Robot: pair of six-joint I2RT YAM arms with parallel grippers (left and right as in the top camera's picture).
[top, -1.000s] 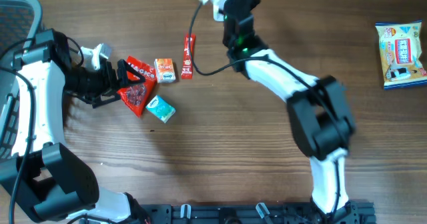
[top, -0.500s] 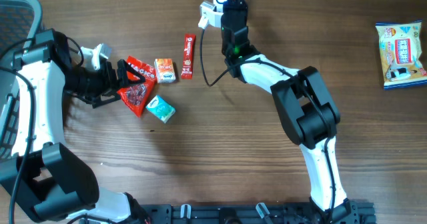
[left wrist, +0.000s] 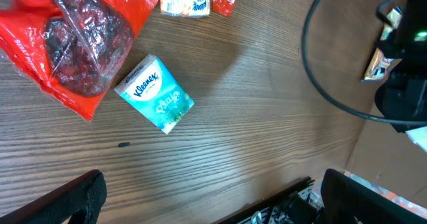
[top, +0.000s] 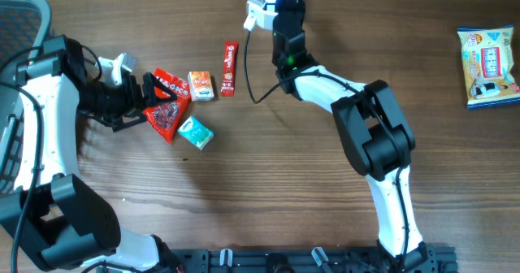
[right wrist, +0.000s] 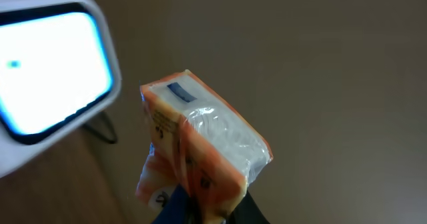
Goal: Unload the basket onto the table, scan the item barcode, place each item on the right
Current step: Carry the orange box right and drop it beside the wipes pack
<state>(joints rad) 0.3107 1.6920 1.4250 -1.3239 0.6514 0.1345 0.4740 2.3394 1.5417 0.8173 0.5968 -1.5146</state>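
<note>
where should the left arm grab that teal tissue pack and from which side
Grip the tissue pack across its narrower width, coming straight down from above. It lies flat on the table, turned diagonally, so the wrist should probably rotate to match. Both longer sides look free; the red bag sits near one corner but apart.

This is looking like a robotics lab bench standing in for a shop checkout. Two robot arms [top: 370,135] are working over a wood-grain table [top: 244,200]. Retail snack packets [top: 166,102] are lying at the left, a glowing scanner [right wrist: 50,71] is sitting at the far edge, and a grey plastic basket [top: 20,21] is showing far left.
</note>
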